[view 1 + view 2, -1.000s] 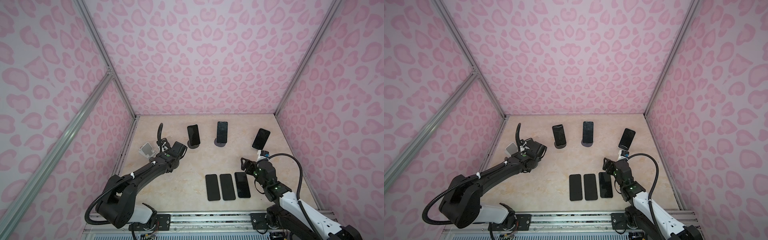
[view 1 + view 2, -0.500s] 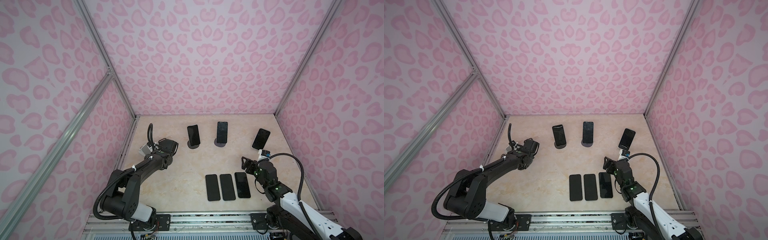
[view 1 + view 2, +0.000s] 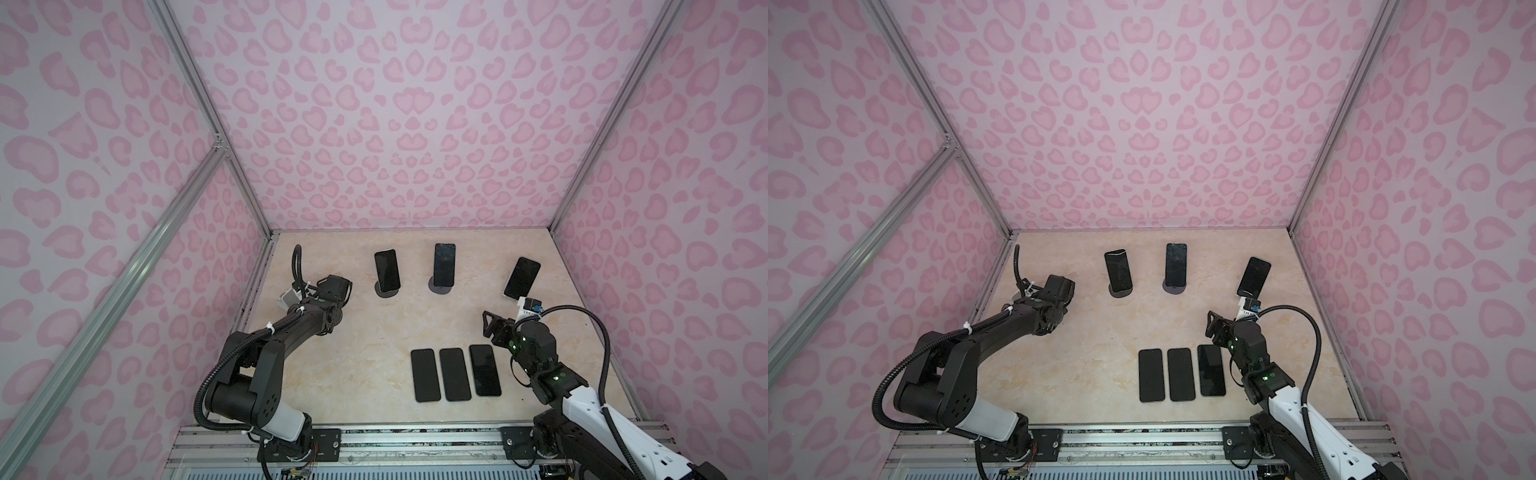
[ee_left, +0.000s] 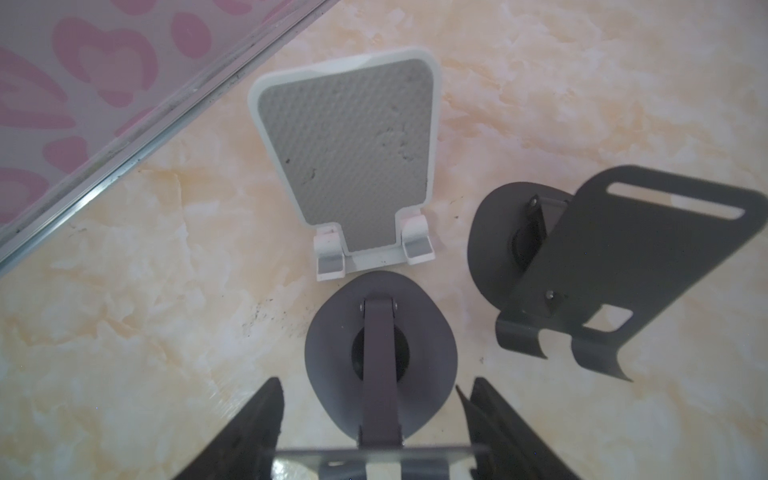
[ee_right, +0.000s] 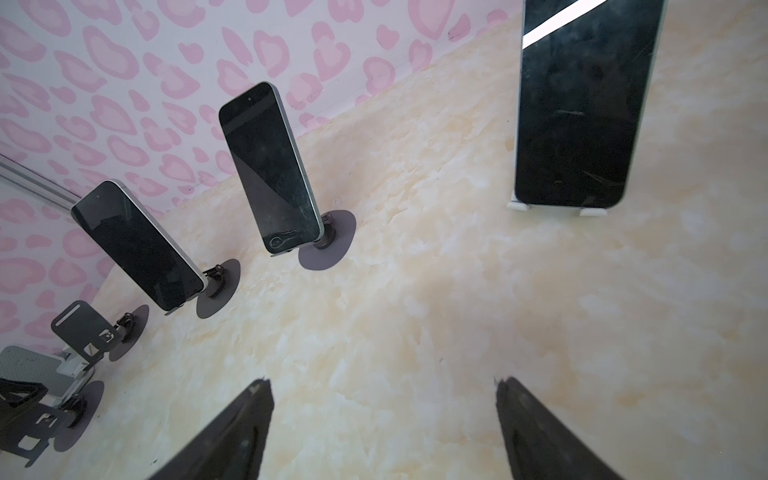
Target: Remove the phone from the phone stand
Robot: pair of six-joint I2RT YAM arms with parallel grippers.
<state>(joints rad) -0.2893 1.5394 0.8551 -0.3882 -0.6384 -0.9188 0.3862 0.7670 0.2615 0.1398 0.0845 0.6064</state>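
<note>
Moved: my left claw (image 4: 374, 380) opened a bit wider, elbow folded up; right arm barely budged.
Surface: beige marble-look table (image 3: 365, 332), pink leopard-print walls (image 3: 395, 124) all round.
Phone: dark phone (image 5: 577, 104) leans on its white stand (image 5: 517, 205), far right of the back row, just ahead of my right claw (image 5: 381, 380), not touching.
Right claw: wide apart, empty.
Left claw: straddling an empty grey stand (image 4: 380, 353).

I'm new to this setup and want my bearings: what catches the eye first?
The pink heart-spotted walls enclosing the table. Then three propped phones on stands across the back, and three flat phones in a row at the front right.
</note>
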